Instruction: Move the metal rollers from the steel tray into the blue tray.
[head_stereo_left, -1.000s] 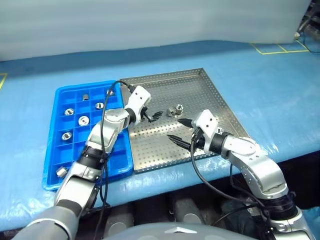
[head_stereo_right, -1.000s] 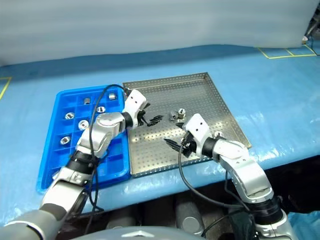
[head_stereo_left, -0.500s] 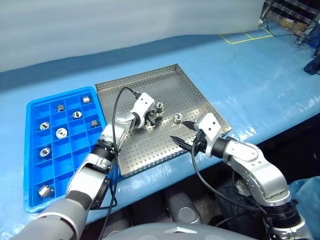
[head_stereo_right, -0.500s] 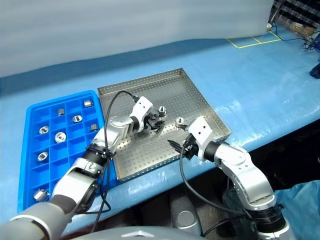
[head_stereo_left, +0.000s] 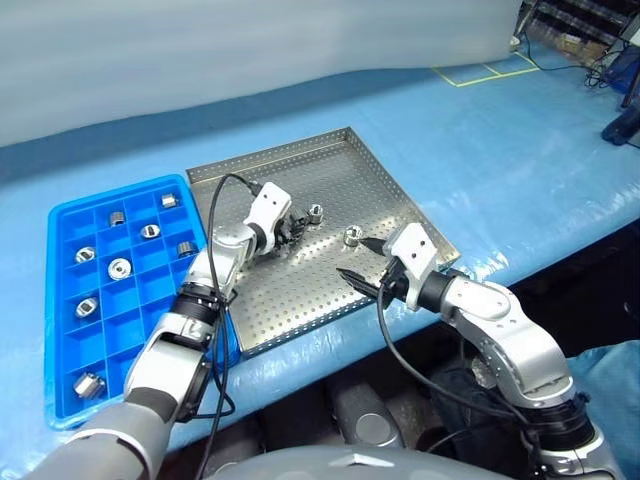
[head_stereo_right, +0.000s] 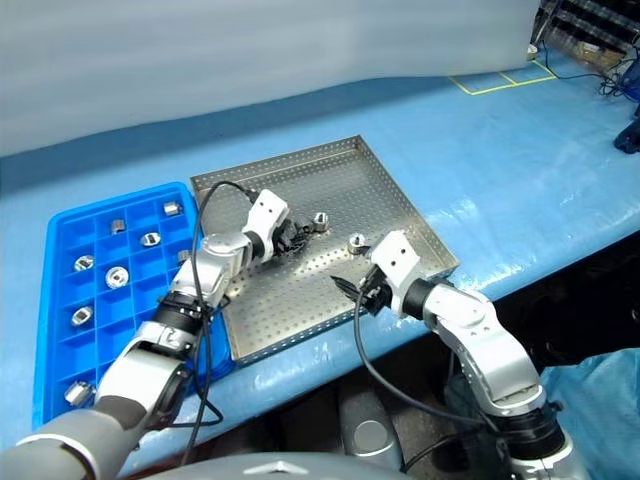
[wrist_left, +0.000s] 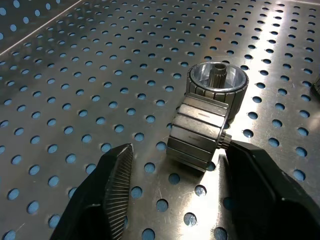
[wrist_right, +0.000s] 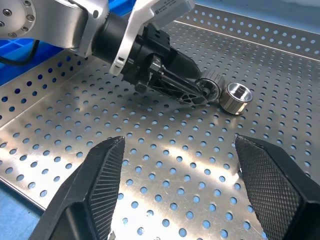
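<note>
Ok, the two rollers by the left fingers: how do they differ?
The near roller lies on its side; the far roller stands upright, hole up. The near one sits between the left fingers; the far one lies beyond them. Both are ribbed, silver, on the steel tray.

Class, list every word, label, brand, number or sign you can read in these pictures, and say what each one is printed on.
No text can be read.
A small dark print on the left gripper's white housing, seen from the right wrist view: too small to read.
The steel tray, blue tray and metal rollers carry no visible markings.
</note>
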